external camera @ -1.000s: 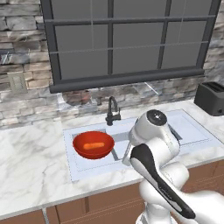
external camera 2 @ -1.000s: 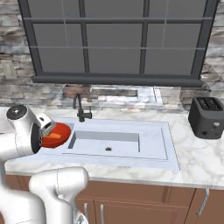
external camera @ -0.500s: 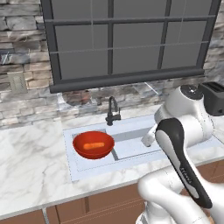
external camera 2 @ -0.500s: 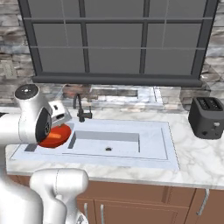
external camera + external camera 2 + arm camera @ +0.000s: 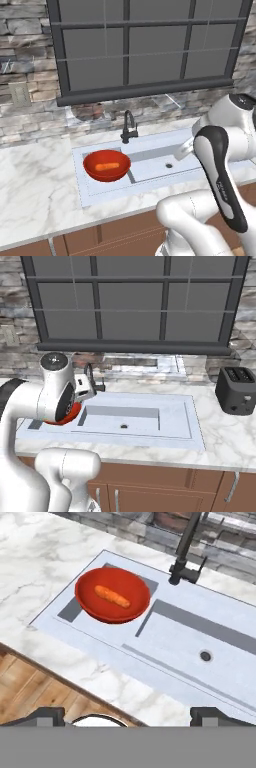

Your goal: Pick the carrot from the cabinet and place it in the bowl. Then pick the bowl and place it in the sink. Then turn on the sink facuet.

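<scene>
the gripper (image 5: 128, 717) is standing wide open and holding nothing, its two dark fingertips (image 5: 42, 716) showing apart at the bottom of the hand view. ahead of it and to its left, the red bowl (image 5: 112, 595) is sitting in the smaller basin of the sink (image 5: 210, 684), well apart from the fingertips. the carrot (image 5: 112, 596) is lying inside the bowl. the black faucet (image 5: 187, 559) is standing beyond the bowl, at the sink's back edge. a toaster (image 5: 237, 390) is resting on the counter (image 5: 35, 185).
</scene>
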Motion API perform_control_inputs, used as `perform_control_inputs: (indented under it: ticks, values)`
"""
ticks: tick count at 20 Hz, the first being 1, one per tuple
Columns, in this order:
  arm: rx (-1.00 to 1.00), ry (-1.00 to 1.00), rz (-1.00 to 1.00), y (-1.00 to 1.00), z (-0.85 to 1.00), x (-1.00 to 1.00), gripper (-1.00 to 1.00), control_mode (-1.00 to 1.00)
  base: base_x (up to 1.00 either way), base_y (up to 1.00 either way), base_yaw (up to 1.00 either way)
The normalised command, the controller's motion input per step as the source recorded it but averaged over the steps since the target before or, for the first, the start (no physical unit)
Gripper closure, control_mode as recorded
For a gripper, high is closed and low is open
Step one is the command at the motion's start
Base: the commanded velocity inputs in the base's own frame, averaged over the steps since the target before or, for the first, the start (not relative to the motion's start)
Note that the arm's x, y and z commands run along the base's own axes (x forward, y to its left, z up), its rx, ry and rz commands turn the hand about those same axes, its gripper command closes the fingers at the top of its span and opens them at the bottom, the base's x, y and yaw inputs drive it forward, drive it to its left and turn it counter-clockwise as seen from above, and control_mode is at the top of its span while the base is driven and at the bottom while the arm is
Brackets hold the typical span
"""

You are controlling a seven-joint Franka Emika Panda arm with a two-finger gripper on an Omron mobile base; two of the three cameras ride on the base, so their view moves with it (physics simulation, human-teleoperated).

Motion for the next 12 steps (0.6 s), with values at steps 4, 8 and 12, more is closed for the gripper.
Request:
perform_control_inputs:
  ticks: [4,8,12]
  values:
    - [0.53,-0.01,-0.44,0.0,0.0,0.14,-1.0,-1.0,0.0,0.0,0.0]
    - [0.57,0.01,-0.47,0.0,0.01,0.08,-1.0,-1.0,0.0,0.0,0.0]
    - [0.52,0.11,-0.5,0.0,0.0,0.07,-1.0,-1.0,0.0,0.0,0.0]
